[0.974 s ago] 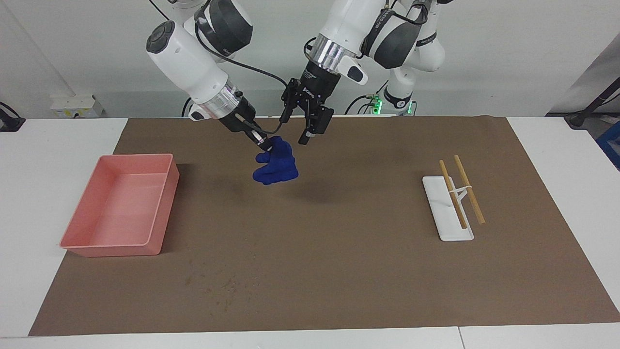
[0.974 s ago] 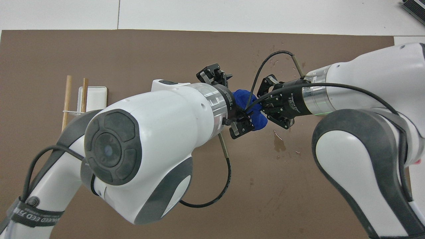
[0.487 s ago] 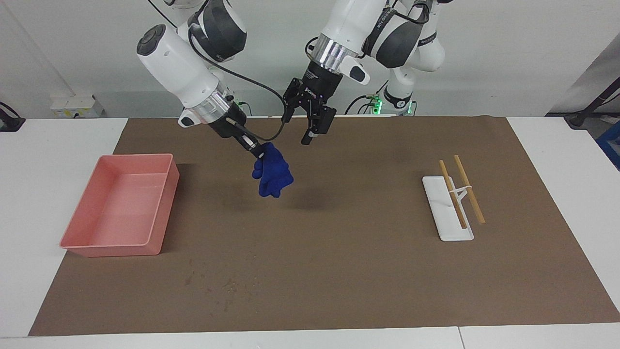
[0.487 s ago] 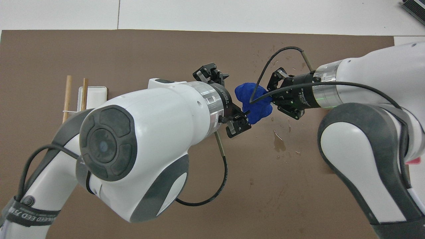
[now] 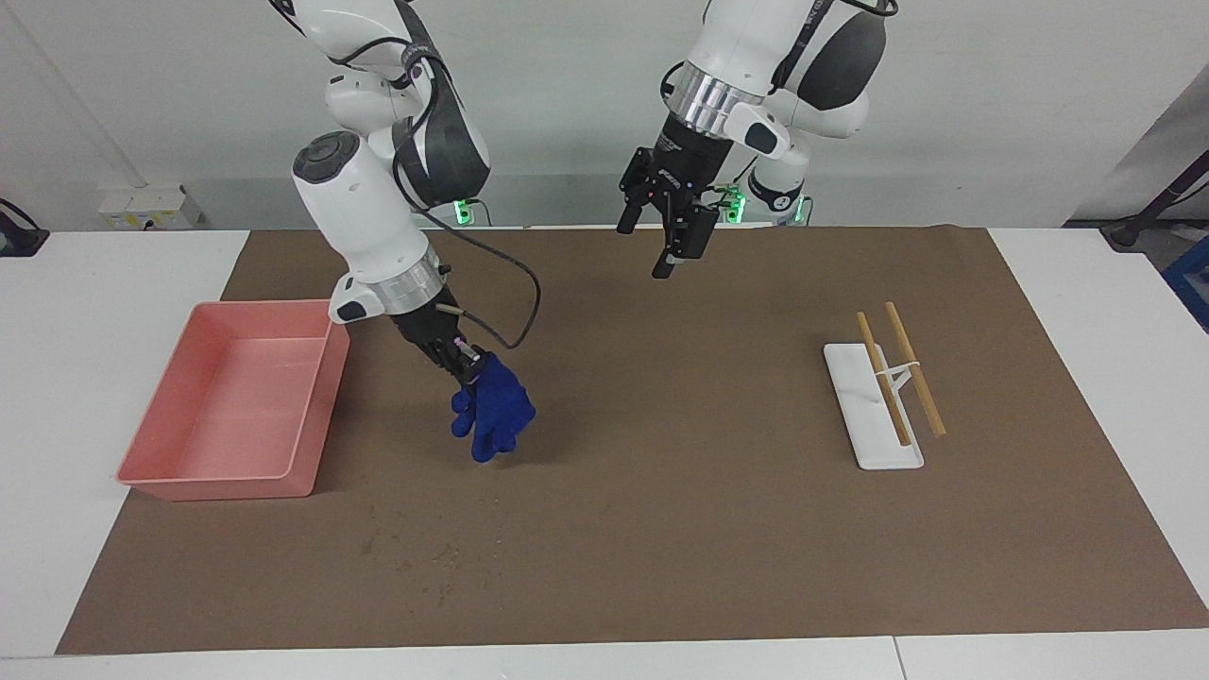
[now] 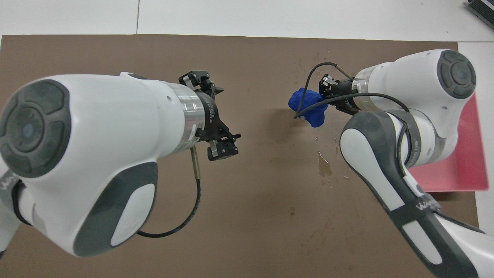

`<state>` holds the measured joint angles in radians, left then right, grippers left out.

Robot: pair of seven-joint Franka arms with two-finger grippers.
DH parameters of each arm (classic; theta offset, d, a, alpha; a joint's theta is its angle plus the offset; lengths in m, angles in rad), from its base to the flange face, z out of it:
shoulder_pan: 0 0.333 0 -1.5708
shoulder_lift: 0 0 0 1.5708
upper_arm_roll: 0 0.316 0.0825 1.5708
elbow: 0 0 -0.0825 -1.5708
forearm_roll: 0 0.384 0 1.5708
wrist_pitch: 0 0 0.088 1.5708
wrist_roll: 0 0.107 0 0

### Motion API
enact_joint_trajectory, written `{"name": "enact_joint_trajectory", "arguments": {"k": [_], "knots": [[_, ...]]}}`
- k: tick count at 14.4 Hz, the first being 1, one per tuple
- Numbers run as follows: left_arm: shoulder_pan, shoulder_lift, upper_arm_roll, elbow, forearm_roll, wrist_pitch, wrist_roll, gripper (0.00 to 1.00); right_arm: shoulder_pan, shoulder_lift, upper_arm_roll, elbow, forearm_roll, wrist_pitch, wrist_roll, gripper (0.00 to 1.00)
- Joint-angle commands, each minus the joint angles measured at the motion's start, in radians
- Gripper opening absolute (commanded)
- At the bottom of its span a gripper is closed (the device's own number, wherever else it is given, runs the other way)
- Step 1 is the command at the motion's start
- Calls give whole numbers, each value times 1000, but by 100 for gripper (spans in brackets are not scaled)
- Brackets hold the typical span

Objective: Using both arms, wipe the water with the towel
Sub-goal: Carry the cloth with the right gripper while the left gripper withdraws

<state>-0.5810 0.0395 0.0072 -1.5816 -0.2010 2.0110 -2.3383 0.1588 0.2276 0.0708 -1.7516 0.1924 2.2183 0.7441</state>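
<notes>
My right gripper [image 5: 472,364] is shut on the top of the blue towel [image 5: 493,411]. The towel hangs low over the brown mat [image 5: 661,491], beside the pink tray; I cannot tell if its lower end touches the mat. It also shows in the overhead view [image 6: 308,106], at the right gripper [image 6: 326,94]. A small puddle [image 6: 324,168] lies on the mat nearer to the robots than the towel. Fine droplets [image 6: 320,65] lie farther out. My left gripper [image 5: 652,247] is open and empty, raised over the middle of the mat, well apart from the towel. It also shows in the overhead view [image 6: 225,117].
A pink tray [image 5: 217,486] stands at the right arm's end of the mat. A white rest [image 5: 874,434] with two wooden chopsticks [image 5: 911,368] stands toward the left arm's end. Faint wet specks [image 5: 444,557] mark the mat farther from the robots.
The right gripper carried the towel down and away from the robots, toward the tray. The left gripper drew away from the towel, toward its own end.
</notes>
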Motion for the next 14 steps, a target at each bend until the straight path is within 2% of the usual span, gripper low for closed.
{"name": "enact_joint_trajectory", "arguments": {"k": [1, 4, 8, 11, 14], "knots": [[78, -26, -3, -3, 12, -127, 187, 100, -16, 35, 7, 0, -43, 26, -52, 0], [203, -41, -1, -1, 12, -242, 512, 100, -33, 39, 9, -84, -113, 96, -60, 0], [364, -72, -3, -46, 11, -275, 935, 100, -35, 15, 7, -198, -114, 98, -72, 0], [476, -148, 2, -199, 11, -256, 1289, 100, -33, -28, 9, -287, -116, 75, -97, 0], [540, -226, 2, -345, 72, -252, 1629, 100, -31, -54, 7, -315, -163, -43, -170, 0]]}}
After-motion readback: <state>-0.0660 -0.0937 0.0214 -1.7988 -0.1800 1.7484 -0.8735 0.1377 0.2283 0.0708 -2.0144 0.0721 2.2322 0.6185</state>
